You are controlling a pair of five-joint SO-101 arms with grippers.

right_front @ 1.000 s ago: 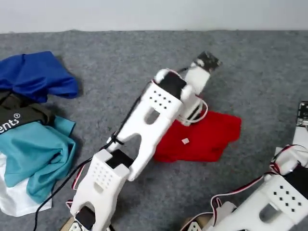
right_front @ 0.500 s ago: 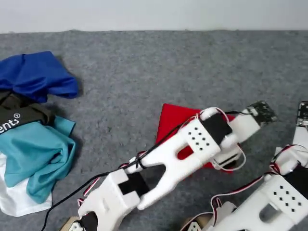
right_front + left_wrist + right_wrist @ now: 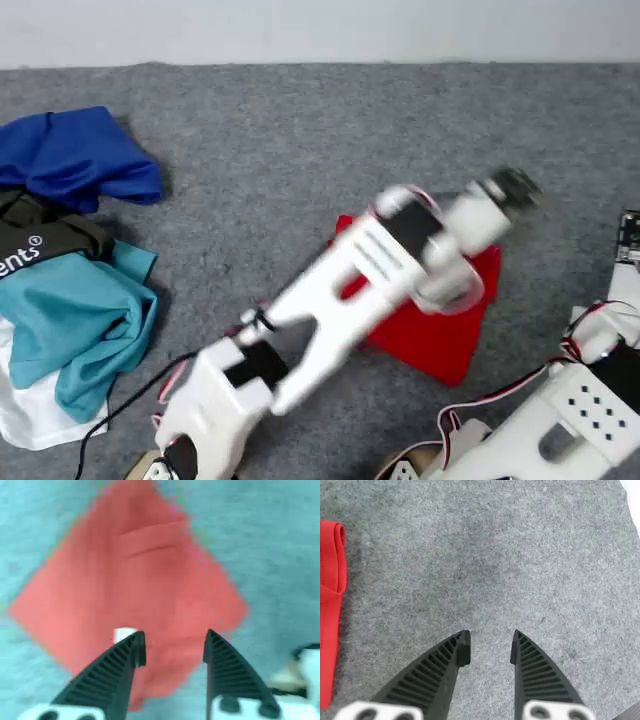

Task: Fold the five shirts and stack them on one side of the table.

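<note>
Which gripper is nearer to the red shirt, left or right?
Left. The left gripper is directly above the red shirt; the right gripper is over the grey mat beside it.

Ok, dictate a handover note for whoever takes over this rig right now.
Left gripper: open, above the red shirt.
Right gripper: open, over grey mat beside it.
Red shirt lies folded flat, right of centre.
Heaped crumpled at the mat's left edge: blue shirt, dark shirt, teal shirt, white shirt.
Done: one fold, apparently.
Left: fold those four, stack all five on one side.
</note>
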